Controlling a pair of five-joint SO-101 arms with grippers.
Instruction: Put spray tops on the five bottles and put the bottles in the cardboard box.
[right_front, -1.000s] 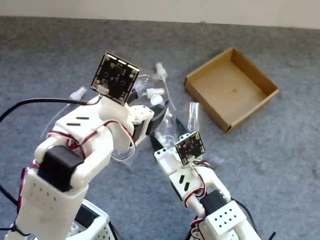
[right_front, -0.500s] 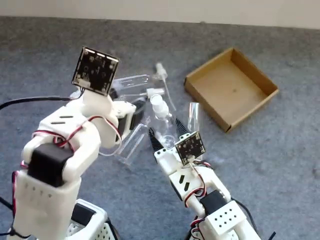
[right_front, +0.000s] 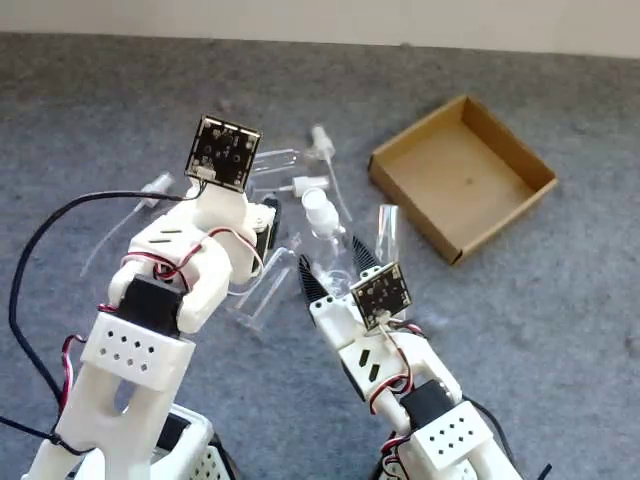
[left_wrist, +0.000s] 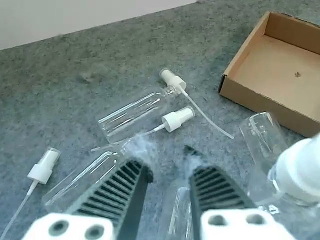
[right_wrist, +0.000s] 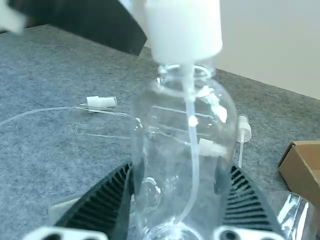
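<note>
From above, the right gripper (right_front: 333, 272), mid-frame, grips a bottle (right_front: 327, 248) whose top (right_front: 318, 207) points up the frame; the box (right_front: 450, 170) sits upper right. Left wrist view: the left gripper (left_wrist: 167, 165) has its fingers nearly closed at the bottom edge. Right wrist view: the bottle stands straight up, centre.

The right gripper (right_front: 328, 256) clasps an upright bottle (right_front: 322, 235) fitted with a white spray top (right_front: 318, 207). The left arm (right_front: 190, 262) stands just beside it. A lying bottle (right_front: 263, 290) and a loose spray top (right_front: 322, 140) rest on the grey carpet (right_front: 90, 100). The cardboard box (right_front: 460, 170) sits apart from them.
</note>
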